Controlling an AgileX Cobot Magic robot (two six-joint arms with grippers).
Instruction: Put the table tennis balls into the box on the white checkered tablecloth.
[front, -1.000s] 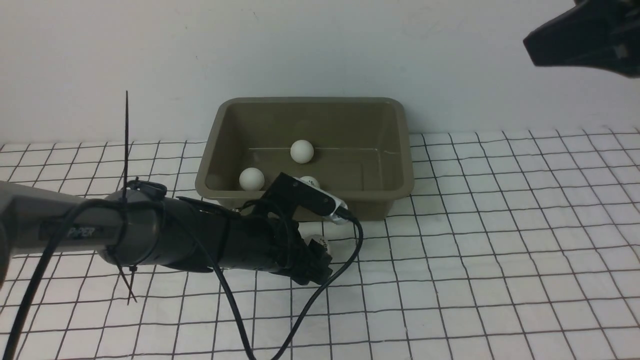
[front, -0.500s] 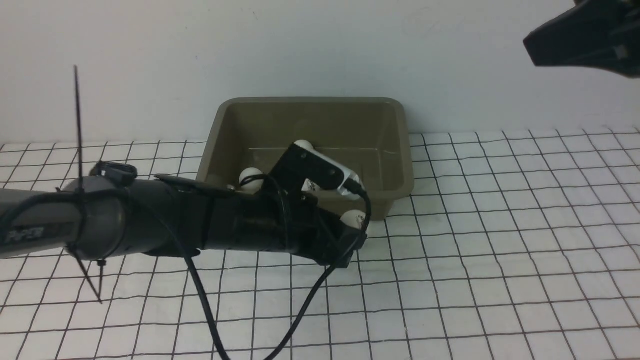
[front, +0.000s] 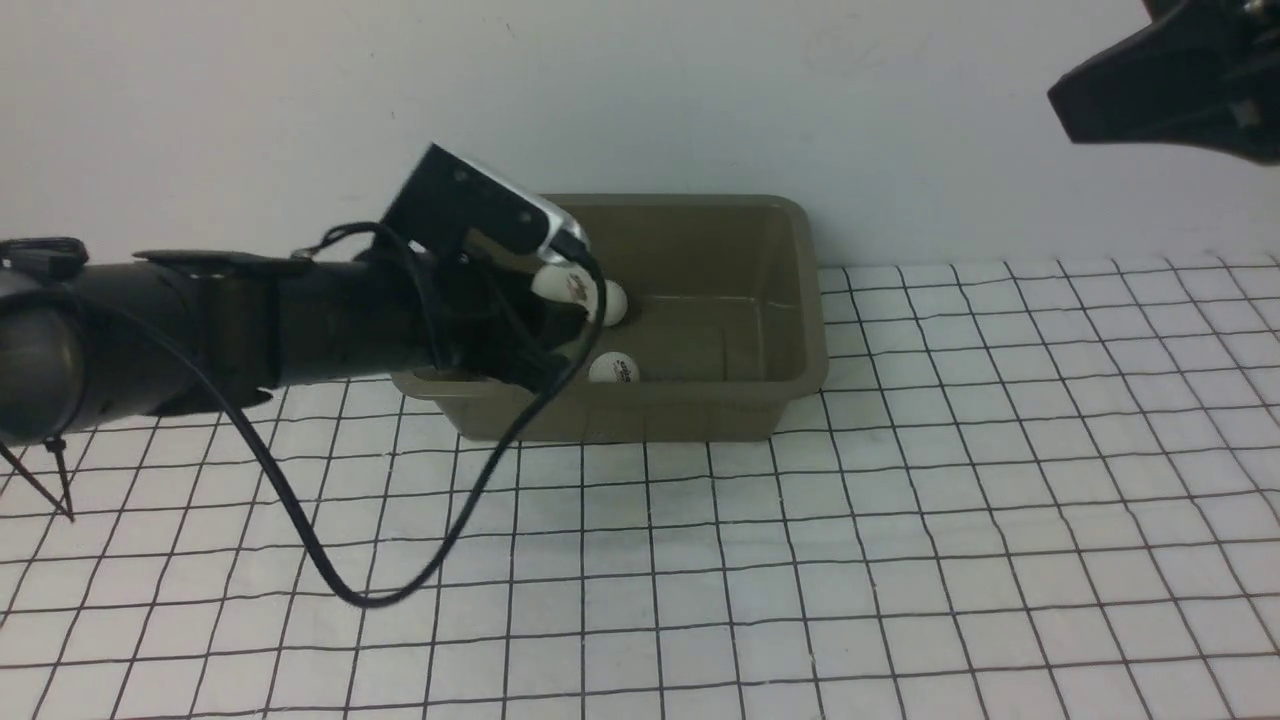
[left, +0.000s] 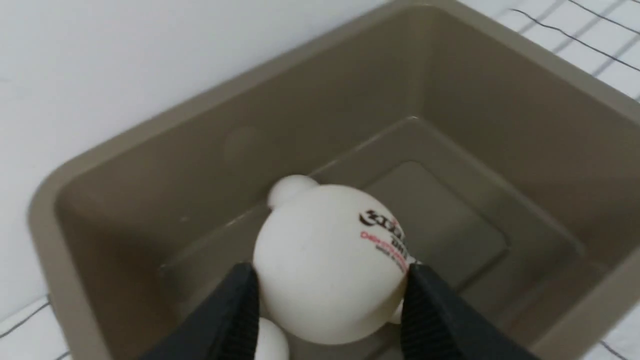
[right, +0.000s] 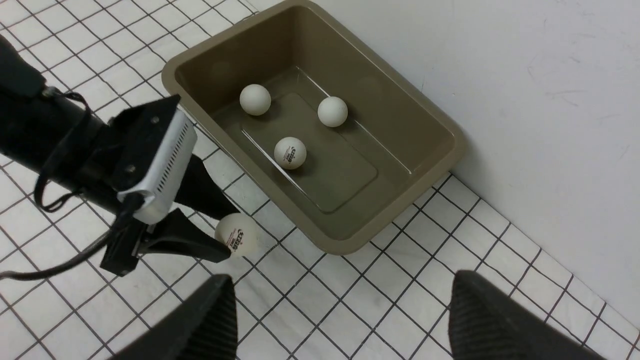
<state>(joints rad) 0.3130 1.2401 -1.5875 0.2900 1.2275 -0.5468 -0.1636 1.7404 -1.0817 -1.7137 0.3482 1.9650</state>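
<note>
Since coming up off the white checkered tablecloth within the last second, now carried high toward the box, no longer low in front of its near wall. Clamped between the left gripper fingers: held ball, the logo one, pads tight on both sides, nothing loose. Beyond and below the fingertips in left wrist view: box floor, with slivers of white peeking round the held ball. Three table tennis balls already inside, per right wrist view.

Mismatch to flag: per front and left wrist views, straight over the box interior; per right wrist view, short of the near rim with cloth under the fingertips. Cannot settle which.

Right gripper parked high and well apart, fingers spread wide, empty.

For the task: last ball airborne, only the drop left. Probably needs confirming past the rim, then opening. Light ball, likely to bounce among the other three; tall sloped walls, probably enough to contain it.
</note>
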